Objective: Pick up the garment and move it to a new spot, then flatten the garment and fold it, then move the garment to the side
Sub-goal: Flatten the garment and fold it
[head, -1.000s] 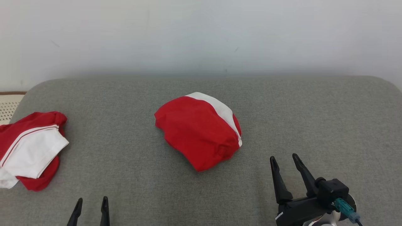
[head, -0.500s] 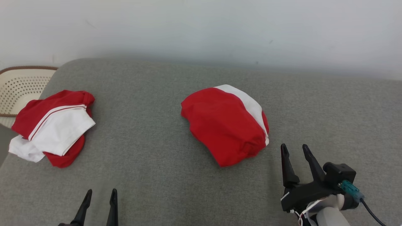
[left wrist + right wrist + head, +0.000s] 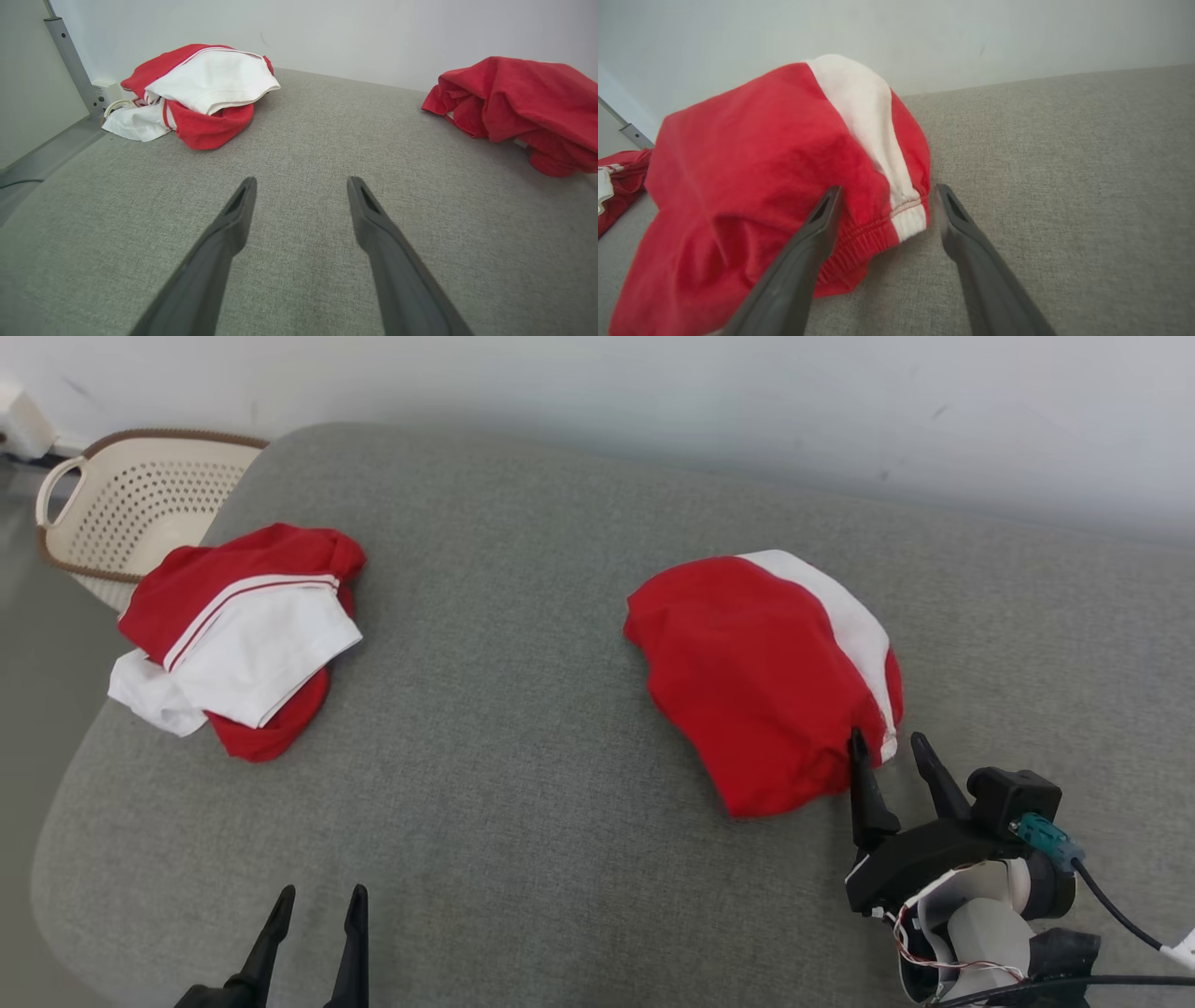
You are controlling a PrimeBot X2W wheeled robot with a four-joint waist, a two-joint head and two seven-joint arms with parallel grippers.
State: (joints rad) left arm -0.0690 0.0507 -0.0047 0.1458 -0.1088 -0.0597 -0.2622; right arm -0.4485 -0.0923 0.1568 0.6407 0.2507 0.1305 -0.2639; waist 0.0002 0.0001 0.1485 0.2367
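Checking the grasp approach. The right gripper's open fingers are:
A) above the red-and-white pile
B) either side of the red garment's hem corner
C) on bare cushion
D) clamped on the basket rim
B: the right gripper stands open around a hem corner of the red garment.

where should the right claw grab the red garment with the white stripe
Grip the red bundled garment with a white stripe at its ribbed elastic edge, where the stripe ends. Probably best to come from the robot's near side: that thick edge faces the open right claw, lined up between its fingers.
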